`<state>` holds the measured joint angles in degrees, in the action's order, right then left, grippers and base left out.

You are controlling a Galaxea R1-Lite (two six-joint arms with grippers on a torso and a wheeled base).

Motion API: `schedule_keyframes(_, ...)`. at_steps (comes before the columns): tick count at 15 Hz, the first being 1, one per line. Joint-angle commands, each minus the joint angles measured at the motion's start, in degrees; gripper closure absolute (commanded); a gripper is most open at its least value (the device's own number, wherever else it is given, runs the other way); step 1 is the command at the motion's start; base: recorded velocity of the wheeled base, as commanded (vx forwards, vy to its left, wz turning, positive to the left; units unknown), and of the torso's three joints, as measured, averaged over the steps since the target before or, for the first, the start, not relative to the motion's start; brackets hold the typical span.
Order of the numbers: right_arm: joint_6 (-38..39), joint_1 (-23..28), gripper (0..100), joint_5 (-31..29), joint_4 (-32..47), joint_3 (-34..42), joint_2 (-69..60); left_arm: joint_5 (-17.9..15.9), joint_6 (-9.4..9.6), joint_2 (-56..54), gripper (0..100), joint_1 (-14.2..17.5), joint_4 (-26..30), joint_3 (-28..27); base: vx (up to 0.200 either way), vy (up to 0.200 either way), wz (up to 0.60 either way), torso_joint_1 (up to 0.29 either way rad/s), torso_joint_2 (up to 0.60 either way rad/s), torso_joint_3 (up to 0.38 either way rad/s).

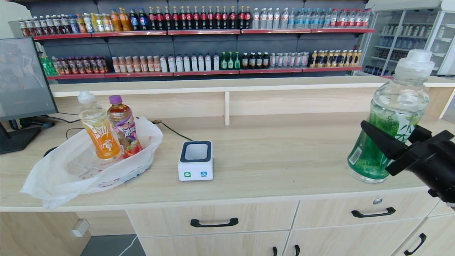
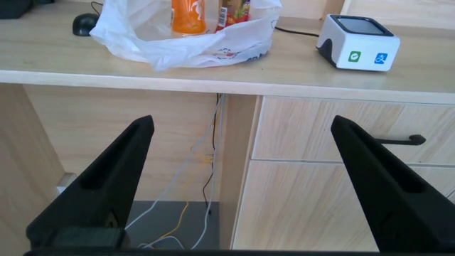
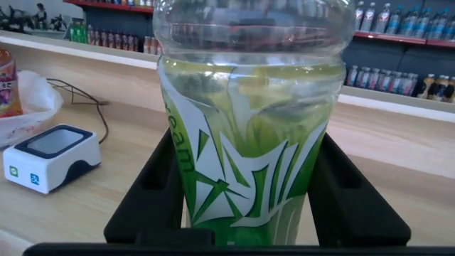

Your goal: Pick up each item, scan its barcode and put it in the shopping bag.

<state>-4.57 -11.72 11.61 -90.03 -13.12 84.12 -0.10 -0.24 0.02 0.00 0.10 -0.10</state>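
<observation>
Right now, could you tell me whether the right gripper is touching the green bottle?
Touching: the right wrist view shows the right gripper pressing both sides of the green bottle.

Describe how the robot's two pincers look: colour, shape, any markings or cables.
Both are matte black. The left pincer has two long, flat fingers that broaden from blunt tips into wedge-like slabs. The right pincer has the same plain black fingers, mounted on a blocky, angular black wrist housing. No markings, stickers or cables show on either.
</observation>
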Motion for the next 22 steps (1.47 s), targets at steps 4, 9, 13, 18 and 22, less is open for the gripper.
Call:
schedule_keyframes(4, 5.5, -10.6, 100, -0.2, 0.0, 3.8, -3.3, 0.0, -0.02, 0.0, 0, 0.0, 0.0, 0.0, 0.0, 0.0, 0.0, 0.0, 0.0, 0.0)
schedule_keyframes(9, 19.3, -16.7, 100, 0.0, 0.0, 3.8, -4.2, 0.0, -0.02, 0.0, 0, 0.0, 0.0, 0.0, 0.0, 0.0, 0.0, 0.0, 0.0, 0.0)
schedule_keyframes(13, 27.4, -27.1, 100, 0.0, 0.0, 2.5, -3.9, 0.0, -0.02, 0.0, 0, 0.0, 0.0, 0.1, 0.0, 0.0, 0.0, 0.0, 0.0, 0.0)
schedule_keyframes(18, 34.3, -30.3, 100, 0.0, 0.0, -10.4, 1.6, 0.0, -0.02, 0.0, 0, 0.0, 0.0, 0.0, 0.0, 0.0, 0.0, 0.0, 0.0, 0.0)
schedule_keyframes(22, 41.0, -36.6, 100, 0.1, 0.0, -12.4, 5.3, 0.0, -0.02, 0.0, 0, 0.0, 0.0, 0.0, 0.0, 0.0, 0.0, 0.0, 0.0, 0.0)
